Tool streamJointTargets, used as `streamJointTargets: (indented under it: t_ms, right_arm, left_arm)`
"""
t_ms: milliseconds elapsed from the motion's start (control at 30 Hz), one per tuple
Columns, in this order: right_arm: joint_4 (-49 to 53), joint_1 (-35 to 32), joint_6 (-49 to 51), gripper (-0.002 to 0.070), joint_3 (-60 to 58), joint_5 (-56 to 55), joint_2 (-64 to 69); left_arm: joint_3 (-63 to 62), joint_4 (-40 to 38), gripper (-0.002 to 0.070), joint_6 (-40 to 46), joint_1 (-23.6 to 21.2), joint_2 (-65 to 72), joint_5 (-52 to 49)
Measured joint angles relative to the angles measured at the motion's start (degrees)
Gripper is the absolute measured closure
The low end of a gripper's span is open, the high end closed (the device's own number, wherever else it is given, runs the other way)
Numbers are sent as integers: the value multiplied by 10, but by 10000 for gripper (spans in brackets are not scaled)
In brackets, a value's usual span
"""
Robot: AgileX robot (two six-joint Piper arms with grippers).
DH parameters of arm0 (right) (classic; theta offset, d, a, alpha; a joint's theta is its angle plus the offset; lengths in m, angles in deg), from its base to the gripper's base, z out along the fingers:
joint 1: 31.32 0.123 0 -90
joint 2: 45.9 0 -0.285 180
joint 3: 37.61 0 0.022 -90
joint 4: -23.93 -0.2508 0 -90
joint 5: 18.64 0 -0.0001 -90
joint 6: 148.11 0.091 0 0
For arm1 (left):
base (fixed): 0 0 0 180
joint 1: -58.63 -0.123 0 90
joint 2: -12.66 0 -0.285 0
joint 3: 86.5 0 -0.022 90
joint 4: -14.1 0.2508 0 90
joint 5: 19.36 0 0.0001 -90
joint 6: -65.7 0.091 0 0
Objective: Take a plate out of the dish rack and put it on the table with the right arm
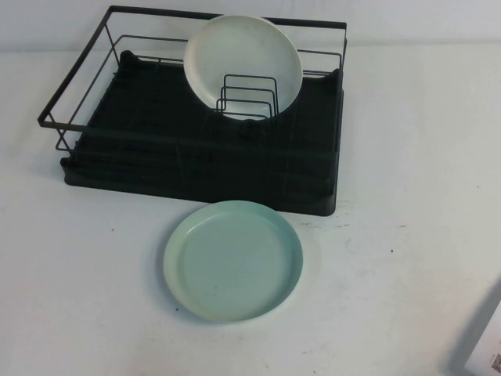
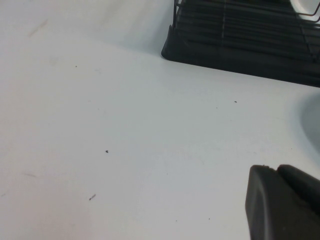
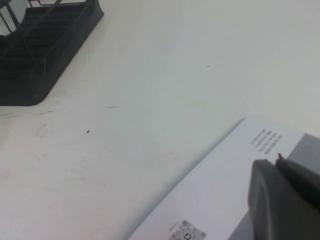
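the green plate (image 1: 233, 260) lies flat on the white table (image 1: 407, 157), face up. it sits just in front of the black rack (image 1: 203, 168), near its front edge but not touching it. nothing is holding the plate.

a white plate (image 1: 243, 63) stands on its edge in the rack. it leans back among the small wire posts (image 1: 249, 98) near the far side. the rest of the rack's black tray is bare.

in the high view no arm shows over the table. a white and grey flat thing (image 1: 485, 345) pokes in at the near right corner.

the right claw (image 3: 285, 200) shows only as a dark lump in its own wrist view. it is shut tight and holds nothing. it hangs over a white sheet (image 3: 225, 195) with small print and a square code on it. one corner of the rack (image 3: 45, 50) shows far off in that view, well apart from the claw.

the left claw (image 2: 282, 202) shows as a dark lump in its own wrist view too, low over the bare table. it is shut. a corner of the rack (image 2: 240, 45) is far from it, and a pale curved edge of the green plate (image 2: 311, 120) shows at the side.
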Motion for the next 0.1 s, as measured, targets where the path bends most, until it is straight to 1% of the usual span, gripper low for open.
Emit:
streamJointTargets:
  t_ms: [100]
  right_arm:
    - [0,0,0,694,0,0,0]
  left_arm:
    - [0,0,680,0,0,0,0]
